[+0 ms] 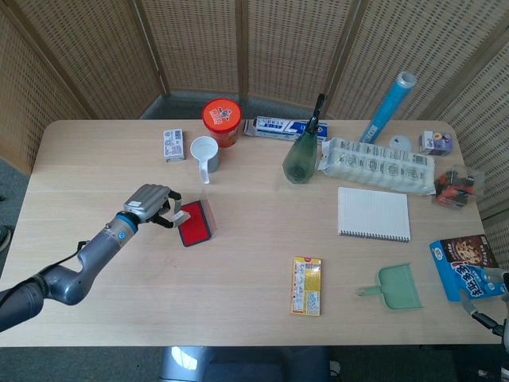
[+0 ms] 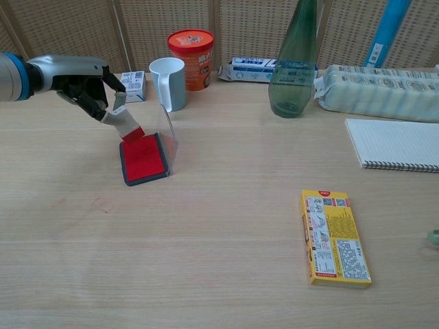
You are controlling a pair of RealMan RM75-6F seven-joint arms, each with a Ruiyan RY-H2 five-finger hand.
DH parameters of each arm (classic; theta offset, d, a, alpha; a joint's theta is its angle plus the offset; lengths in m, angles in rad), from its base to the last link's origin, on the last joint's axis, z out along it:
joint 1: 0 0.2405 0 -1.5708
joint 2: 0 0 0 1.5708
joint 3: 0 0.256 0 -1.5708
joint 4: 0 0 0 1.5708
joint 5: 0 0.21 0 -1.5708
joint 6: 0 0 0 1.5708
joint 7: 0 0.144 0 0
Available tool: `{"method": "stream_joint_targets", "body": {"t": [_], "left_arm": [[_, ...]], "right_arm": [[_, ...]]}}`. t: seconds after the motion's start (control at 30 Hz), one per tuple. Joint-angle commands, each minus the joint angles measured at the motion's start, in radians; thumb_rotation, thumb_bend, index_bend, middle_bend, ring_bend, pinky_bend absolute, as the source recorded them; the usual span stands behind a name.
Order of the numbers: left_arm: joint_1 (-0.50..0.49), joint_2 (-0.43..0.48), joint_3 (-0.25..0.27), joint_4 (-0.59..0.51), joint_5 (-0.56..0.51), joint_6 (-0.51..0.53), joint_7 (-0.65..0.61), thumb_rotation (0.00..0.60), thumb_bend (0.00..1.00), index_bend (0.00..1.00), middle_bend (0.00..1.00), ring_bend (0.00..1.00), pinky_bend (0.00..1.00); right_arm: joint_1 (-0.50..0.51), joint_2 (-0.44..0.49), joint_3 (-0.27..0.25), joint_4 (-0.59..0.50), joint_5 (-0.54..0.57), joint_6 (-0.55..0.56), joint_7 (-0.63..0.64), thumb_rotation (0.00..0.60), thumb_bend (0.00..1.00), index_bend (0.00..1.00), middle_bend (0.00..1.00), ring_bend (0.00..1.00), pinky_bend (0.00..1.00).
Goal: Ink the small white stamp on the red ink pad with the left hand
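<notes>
Left robot hand (image 2: pixel 86 86), upper left of chest view, pinches the small white stamp (image 2: pixel 123 123), tilted, red face down-right, just above the red ink pad (image 2: pixel 143 158) near edge; contact unclear.

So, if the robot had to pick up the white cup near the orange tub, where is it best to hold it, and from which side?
Probably by the handle. The white cup stands upright with its mouth open, and the handle faces the front of the table, toward the red ink pad. That near side looks free, while the orange tub stands close behind it, so come from the front.
</notes>
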Motion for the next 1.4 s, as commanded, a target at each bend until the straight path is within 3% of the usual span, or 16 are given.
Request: {"method": "stream_joint_targets", "body": {"t": [0.03,0.7,1.4], "left_arm": [[-0.018,-0.005,-0.004,0.012,-0.038,-0.041,-0.017,0.547,0.32,0.77,1.00,1.00,1.00],[-0.124,-0.068,0.075,0.108,-0.313,-0.136,0.129,0.541,0.32,0.78,1.00,1.00,1.00],[-0.203,-0.127,0.145,0.153,-0.443,-0.131,0.230,0.541,0.32,0.79,1.00,1.00,1.00]], "right_arm": [[-0.001,0.000,0.001,0.001,0.003,-0.001,0.003,0.338,0.28,0.40,0.48,0.61,0.54],[-0.008,-0.012,0.002,0.019,0.013,-0.009,0.021,0.342,0.28,0.40,0.48,0.61,0.54],[-0.029,-0.017,0.006,0.042,0.024,0.004,0.055,0.342,0.28,0.41,0.48,0.61,0.55]]}}
